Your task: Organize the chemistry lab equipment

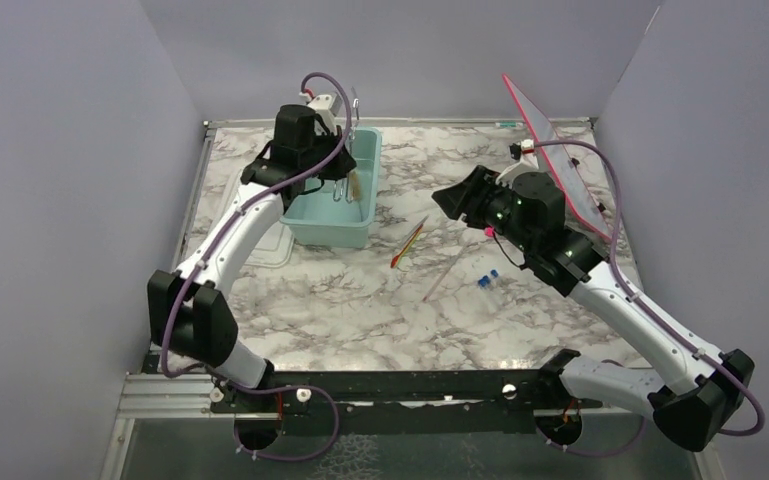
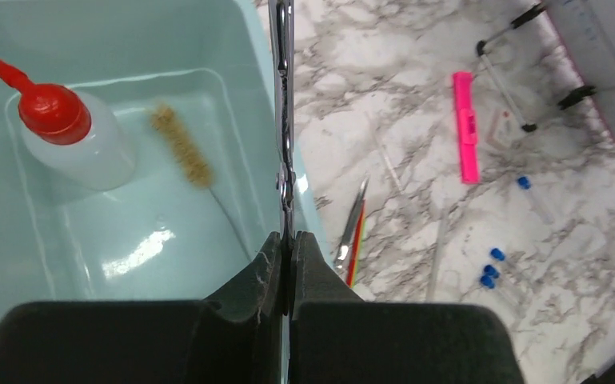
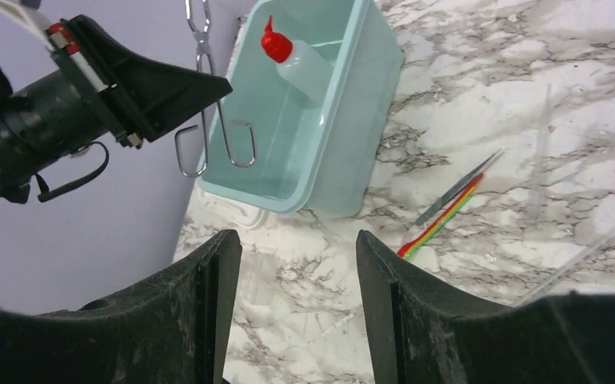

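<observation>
Our left gripper pinches the tongs tight, hanging them above the tub to join the bottle inside; our right gripper is partly open and empty, likely ready for the vials on the table

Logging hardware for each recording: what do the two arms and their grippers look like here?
Both arms are alike: the left arm and right arm have white link shells with bulky black joint housings. A purple cable loops along each. The left gripper and right gripper have matte black, wedge-shaped fingers. Small green lights glow on the right arm.
</observation>
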Controlling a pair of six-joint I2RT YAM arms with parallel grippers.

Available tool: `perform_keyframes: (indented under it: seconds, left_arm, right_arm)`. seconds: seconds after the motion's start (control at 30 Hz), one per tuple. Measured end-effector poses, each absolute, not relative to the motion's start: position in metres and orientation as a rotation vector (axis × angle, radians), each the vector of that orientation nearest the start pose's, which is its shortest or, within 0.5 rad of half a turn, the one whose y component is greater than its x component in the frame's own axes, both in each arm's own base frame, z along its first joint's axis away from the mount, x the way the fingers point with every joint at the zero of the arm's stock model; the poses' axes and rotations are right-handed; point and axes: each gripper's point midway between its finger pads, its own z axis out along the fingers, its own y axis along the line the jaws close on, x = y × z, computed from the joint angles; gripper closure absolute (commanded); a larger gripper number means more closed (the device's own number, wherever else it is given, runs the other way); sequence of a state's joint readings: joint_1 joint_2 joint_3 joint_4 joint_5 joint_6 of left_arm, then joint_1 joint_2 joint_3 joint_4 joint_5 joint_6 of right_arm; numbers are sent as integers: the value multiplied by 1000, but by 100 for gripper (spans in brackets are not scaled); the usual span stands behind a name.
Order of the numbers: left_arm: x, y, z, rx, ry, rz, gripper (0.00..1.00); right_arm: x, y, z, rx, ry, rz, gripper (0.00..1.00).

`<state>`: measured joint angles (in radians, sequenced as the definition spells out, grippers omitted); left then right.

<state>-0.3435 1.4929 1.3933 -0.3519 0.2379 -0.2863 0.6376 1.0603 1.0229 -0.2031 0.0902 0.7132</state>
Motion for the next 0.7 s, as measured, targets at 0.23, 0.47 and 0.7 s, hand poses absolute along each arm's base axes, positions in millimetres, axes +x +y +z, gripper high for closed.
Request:
perform_keyframes:
  seconds: [0.23,0.47,0.7]
  left_arm:
    - [431,-194,177,227,2306,-545,100]
    - [429,-190,96,204,2525,-495,100]
    - [440,-190,82,190,2546,-468,82]
  right_arm:
    - [301,227,291,130,1920,783,40]
    - [306,224,282,119,1936,726,40]
    - [309,222,275,119,1947,697,40]
